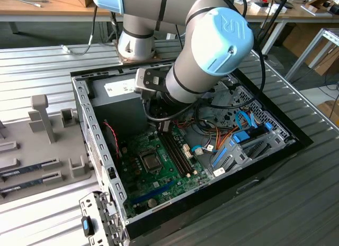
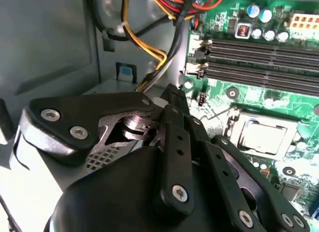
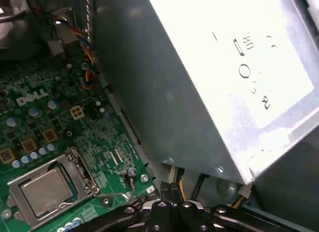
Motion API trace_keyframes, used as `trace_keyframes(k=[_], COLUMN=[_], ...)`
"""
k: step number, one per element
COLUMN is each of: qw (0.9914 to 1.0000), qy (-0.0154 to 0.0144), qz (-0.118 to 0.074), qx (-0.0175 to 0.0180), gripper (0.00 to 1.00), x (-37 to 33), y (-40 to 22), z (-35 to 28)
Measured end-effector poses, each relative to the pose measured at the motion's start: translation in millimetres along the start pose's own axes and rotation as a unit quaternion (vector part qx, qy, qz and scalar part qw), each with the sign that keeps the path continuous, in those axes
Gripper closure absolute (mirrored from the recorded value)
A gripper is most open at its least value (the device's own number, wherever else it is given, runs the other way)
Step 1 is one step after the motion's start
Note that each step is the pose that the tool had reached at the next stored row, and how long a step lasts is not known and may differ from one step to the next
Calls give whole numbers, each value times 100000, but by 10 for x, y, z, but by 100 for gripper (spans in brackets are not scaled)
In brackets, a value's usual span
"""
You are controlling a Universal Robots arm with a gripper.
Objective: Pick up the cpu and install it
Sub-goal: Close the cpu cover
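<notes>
Inside the open computer case [image 1: 85, 106], the gripper [image 2: 172, 100] hangs above the green circuit board [image 1: 159, 174], beside the grey power-supply box [image 3: 199, 77]; its fingers [image 2: 172, 95] meet at their tips, closed and holding nothing. Apart from them, the cpu [image 2: 261, 134] sits seated in its socket on the board, silvery top showing in both wrist views [image 3: 47, 189]. Empty memory slots [image 2: 259, 60] run beyond it, with bundled cables [image 2: 149, 47] near the box. Farther off, a grey tray [image 1: 37, 151] rests on the bench [image 1: 307, 182]
</notes>
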State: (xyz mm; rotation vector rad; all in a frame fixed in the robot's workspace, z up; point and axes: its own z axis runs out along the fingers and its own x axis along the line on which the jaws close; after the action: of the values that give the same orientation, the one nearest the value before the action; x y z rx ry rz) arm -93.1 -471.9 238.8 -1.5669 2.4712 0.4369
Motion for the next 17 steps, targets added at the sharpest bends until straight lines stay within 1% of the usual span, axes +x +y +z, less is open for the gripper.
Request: trace_keyframes(k=[1,2,3,4,5,6,7,8,9,13,14,15,16,17], qw=[99999,99985,99921,99834,99769,99734,99649,99531,99346,98882,98614,98407,98250,98016], qy=[365,1548,3563,5094,5787,6047,6501,6867,7203,7695,7909,8063,8149,8295], qz=[-132,-608,-1363,-2244,-3219,-3817,-5130,-6766,-8859,-12754,-14539,-15775,-16658,-17882], qx=[110,478,1131,1511,1495,1420,1190,822,303,-711,-1184,-1518,-1743,-2060], gripper=[89,89,89,89,89,89,89,89,89,89,89,89,89,89], x=[3,5,5,5,3,3,3,3,3,3,3,3,3,3], y=[5,7,8,9,9,10,11,11,10,10,10,11,11,11], z=[1,2,3,2,3,4,4,3,3,3,3,3,4,3])
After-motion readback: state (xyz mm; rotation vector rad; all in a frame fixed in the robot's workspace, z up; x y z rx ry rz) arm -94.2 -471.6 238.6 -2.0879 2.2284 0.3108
